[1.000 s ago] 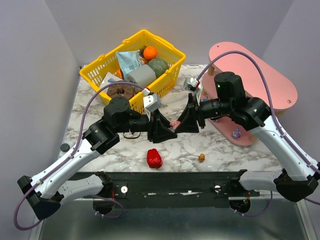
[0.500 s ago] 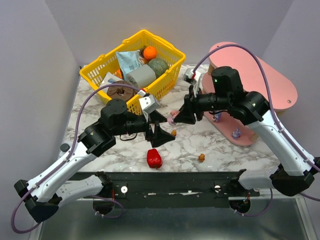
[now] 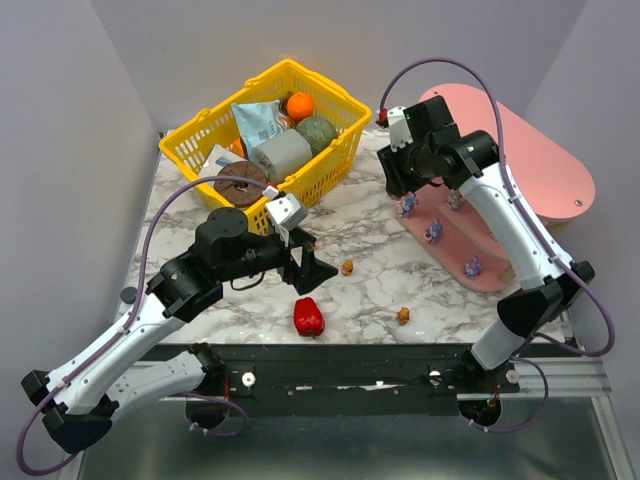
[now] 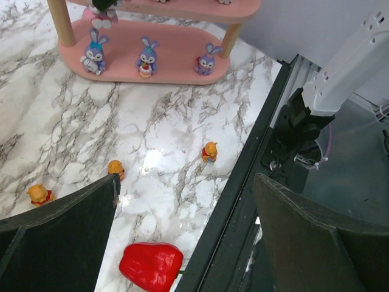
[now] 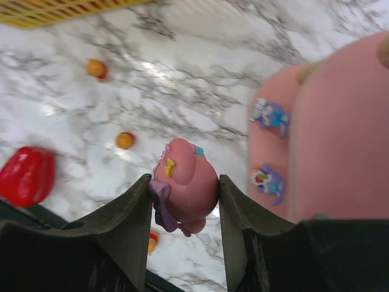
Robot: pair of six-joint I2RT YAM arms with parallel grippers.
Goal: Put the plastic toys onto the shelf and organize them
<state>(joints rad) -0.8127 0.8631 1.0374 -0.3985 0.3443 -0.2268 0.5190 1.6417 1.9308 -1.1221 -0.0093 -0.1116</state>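
Right gripper (image 5: 184, 182): clenched on small pink plastic figurine (image 5: 182, 173), risen off the white marble table (image 3: 440, 295) to the 9 o'clock side of the pink three-tier oval shelf (image 3: 550, 165). Placement looks imminent. Left gripper (image 4: 185, 210): released, empty, withdrawn toward 7 o'clock.

Left hand (image 4: 185, 182) gapes wide, high; right hand (image 5: 184, 182) high, clamped shut.

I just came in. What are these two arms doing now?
The right gripper is shut on a pink toy, held close to the shelf. Three purple toys stand on its bottom board. The left gripper hangs open above the table, where three orange toys and a red pepper lie loose.
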